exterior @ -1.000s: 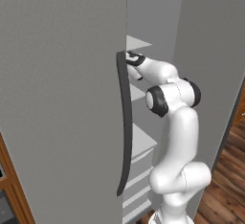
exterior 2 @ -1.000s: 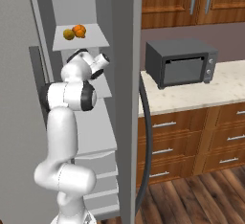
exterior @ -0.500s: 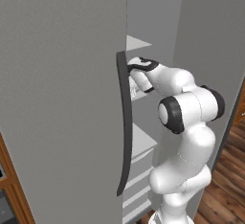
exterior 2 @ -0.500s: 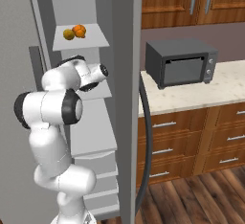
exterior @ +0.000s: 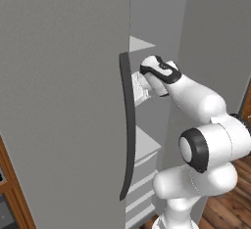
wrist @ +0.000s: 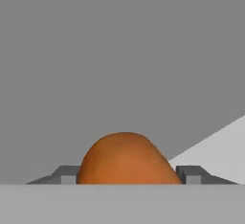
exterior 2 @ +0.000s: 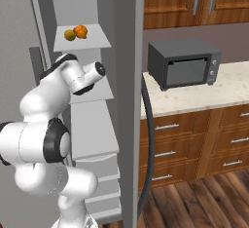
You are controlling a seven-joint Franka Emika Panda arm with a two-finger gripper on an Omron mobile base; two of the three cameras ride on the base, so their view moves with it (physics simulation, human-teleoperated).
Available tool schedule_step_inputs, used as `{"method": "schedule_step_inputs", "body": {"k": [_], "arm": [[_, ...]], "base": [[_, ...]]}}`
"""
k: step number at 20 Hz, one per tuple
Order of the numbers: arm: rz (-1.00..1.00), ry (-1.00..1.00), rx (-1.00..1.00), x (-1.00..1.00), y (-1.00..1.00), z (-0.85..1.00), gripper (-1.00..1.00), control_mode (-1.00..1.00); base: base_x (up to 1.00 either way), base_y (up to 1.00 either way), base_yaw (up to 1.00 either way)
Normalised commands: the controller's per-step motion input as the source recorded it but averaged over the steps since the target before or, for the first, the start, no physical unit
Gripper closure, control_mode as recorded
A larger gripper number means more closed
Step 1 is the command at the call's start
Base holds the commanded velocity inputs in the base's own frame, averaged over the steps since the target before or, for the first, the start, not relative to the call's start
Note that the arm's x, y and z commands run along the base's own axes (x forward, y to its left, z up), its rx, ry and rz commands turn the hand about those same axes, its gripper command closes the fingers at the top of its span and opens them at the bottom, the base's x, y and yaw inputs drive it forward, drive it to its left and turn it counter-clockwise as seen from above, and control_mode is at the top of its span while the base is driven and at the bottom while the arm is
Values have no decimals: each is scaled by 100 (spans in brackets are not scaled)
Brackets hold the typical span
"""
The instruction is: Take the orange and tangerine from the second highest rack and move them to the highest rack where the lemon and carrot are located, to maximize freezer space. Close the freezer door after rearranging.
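Compared with half a second ago, the arm is sitting farther right in the left base view, its big dark-ringed joint now low at the right edge, and the wrist is reaching more steeply up and left toward the freezer point(exterior: 162, 32) opening. In the right base view the elbow joint is sinking lower at the left and the hand is drawing back out of the freezer.

In the hand view the tool point(wrist: 125, 174) is closed around an orange fruit point(wrist: 125, 160), one dark fingertip showing on each side of it at the bottom centre of the frame. Whether this is the orange or the tangerine cannot be told. The fruit is showing as a rounded dome, a little wider than tall, so its long axis is running across the frame from fingertip to fingertip, and its top is bulging toward the grey freezer wall ahead. A pale wedge of shelf point(wrist: 215, 151) is lying at the lower right, just beyond the right fingertip.

In the right base view a yellowish fruit point(exterior 2: 70, 35) and an orange-coloured one point(exterior 2: 80, 30) are sitting touching each other on the upper rack point(exterior 2: 97, 42), in the upper left of the frame, above the hand.

The freezer door point(exterior: 59, 101) is standing open, taking up the left half of the left base view, its dark curved handle point(exterior: 128, 125) running vertically just left of the wrist.
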Motion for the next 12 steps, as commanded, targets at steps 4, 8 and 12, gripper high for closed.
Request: {"method": "schedule_step_inputs", "body": {"k": [4,8,12], "arm": [[-7,-17,0,-50,-29,74,100,-100],[-19,-25,0,-45,-36,68,100,-100],[-25,-20,0,-29,-35,78,100,-100]], "base": [[0,0,0],[0,0,0],[0,0,0]]}}
